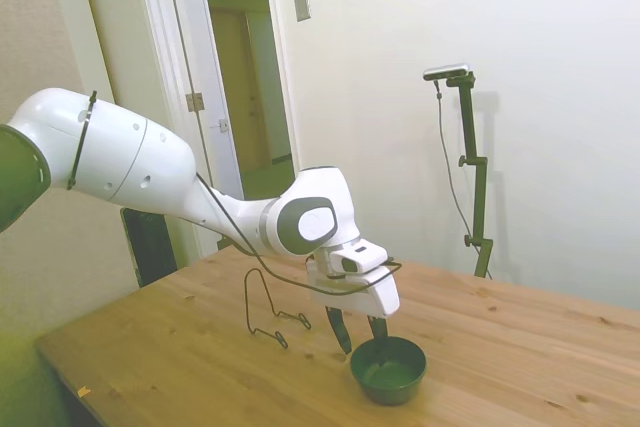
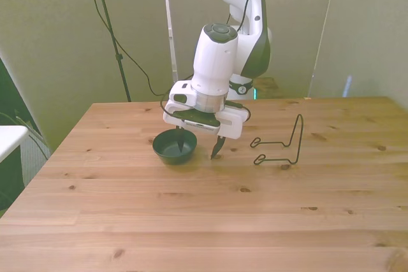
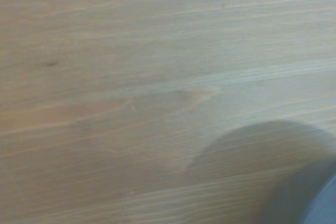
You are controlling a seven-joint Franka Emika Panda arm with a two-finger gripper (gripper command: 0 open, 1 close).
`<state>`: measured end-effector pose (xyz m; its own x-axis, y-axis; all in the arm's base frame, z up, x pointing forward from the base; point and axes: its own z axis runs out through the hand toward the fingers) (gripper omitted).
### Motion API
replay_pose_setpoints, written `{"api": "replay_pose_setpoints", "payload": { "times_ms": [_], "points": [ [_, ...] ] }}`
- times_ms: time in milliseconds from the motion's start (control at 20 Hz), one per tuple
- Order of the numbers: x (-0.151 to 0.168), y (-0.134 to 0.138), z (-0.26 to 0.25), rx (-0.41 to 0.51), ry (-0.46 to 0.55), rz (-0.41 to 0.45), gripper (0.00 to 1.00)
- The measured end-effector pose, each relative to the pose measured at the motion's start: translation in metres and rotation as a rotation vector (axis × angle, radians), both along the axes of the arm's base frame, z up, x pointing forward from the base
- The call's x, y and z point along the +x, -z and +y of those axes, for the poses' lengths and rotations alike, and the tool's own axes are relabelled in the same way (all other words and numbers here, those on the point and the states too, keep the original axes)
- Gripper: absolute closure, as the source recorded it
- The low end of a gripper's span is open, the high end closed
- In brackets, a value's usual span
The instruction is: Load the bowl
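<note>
End effector (image 2: pixel 199 148) spread, straddling rim | bowl (image 2: pixel 169 150) under one finger

The bowl (image 2: pixel 174 148) is dark green all over, plain and matte, its inside in the side view (image 1: pixel 389 368) a slightly lighter green. The pincer (image 2: pixel 199 147) has black fingers under a white housing with grey joint caps. At the bowl's 3 o'clock in the front view, the wire rack (image 2: pixel 280 146) is thin black. The desk (image 2: pixel 191 221) is light honey pine with darker knots and long grain streaks; the wrist view (image 3: pixel 131 77) shows pale, blurred banding.
</note>
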<state>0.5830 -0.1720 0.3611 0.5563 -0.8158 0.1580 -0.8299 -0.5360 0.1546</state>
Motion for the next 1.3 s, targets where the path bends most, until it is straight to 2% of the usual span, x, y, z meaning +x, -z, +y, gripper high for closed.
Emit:
{"api": "replay_pose_setpoints", "payload": {
  "times_ms": [1300],
  "points": [
    [0.003, -0.008, 0.026, 0.000, 0.011, 0.013, 1.00]
  ]
}}
